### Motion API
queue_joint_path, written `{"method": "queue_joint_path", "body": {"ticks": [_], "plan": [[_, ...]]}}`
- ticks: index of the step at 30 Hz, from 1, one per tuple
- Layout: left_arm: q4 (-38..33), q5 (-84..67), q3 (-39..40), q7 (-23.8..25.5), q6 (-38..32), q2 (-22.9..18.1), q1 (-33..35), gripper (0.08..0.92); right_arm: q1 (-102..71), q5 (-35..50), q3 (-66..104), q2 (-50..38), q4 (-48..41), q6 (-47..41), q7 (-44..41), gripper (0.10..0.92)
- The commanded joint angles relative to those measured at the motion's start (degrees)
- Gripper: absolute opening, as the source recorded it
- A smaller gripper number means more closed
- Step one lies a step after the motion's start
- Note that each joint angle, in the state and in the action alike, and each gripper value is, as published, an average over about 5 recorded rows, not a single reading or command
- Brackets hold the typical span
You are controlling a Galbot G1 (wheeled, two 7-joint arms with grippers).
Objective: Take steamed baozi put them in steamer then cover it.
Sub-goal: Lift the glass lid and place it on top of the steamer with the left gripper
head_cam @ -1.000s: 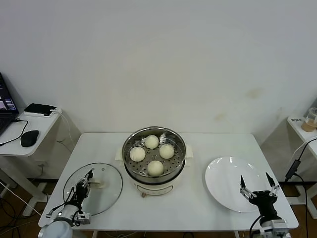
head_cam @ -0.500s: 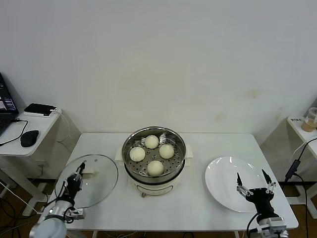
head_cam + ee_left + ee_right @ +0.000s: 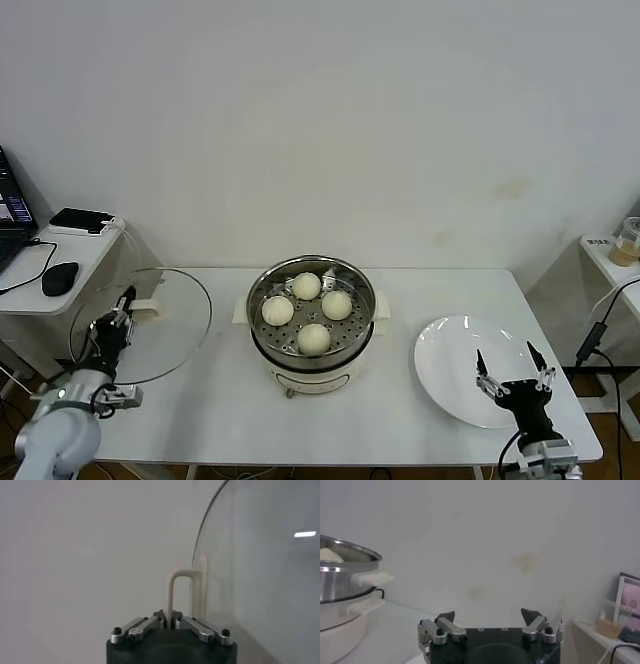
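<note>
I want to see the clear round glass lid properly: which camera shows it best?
The head view: the whole clear round glass lid shows, lifted and tilted in the left gripper. The left wrist view shows only its handle and edge; the right wrist view shows none.

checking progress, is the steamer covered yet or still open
Still open. The steamer shows four baozi uncovered, while the left claw holds the cover tilted up off the table, to its left.

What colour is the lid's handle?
Cream-white; the lid handle shows best in the left wrist view.
</note>
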Motion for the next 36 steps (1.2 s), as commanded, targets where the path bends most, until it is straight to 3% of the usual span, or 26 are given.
{"method": "queue_joint_path", "body": {"ticks": [1,7,12,18,26,36], "plan": [[-6.29,-2.98,3.62,4.48,4.23,3.98,-2.73,0.151,-0.56,-0.37,-0.08,0.04,0.41,0.07,-0.03,0.823],[-9.77,0.08,12.29,7.19,8.72,3.94,-6.01,0.151,-0.90,-1.66,-0.49,0.21,0.45,-0.12,-0.05,0.823],[-11.39,1.94,22.12,11.23,14.37,2.55,-12.60,0.151,-1.07,-2.13,-1.29,0.13,0.27,-0.06,-0.08,0.823],[-10.22,7.95,31.27,16.54,20.92,-2.96,-20.45,0.151,-0.46,-3.29,-2.37,-0.24,-0.74,-0.16,-0.18,0.823],[-7.53,14.32,35.10,21.42,25.95,-10.31,-24.80,0.151,1.26,-4.19,-4.42,-0.59,-2.34,-0.48,-0.42,0.823],[-4.90,17.70,38.94,22.51,29.03,-21.47,-26.20,0.151,1.83,-6.47,-5.16,-0.55,-3.96,-1.10,-0.66,0.823]]}}
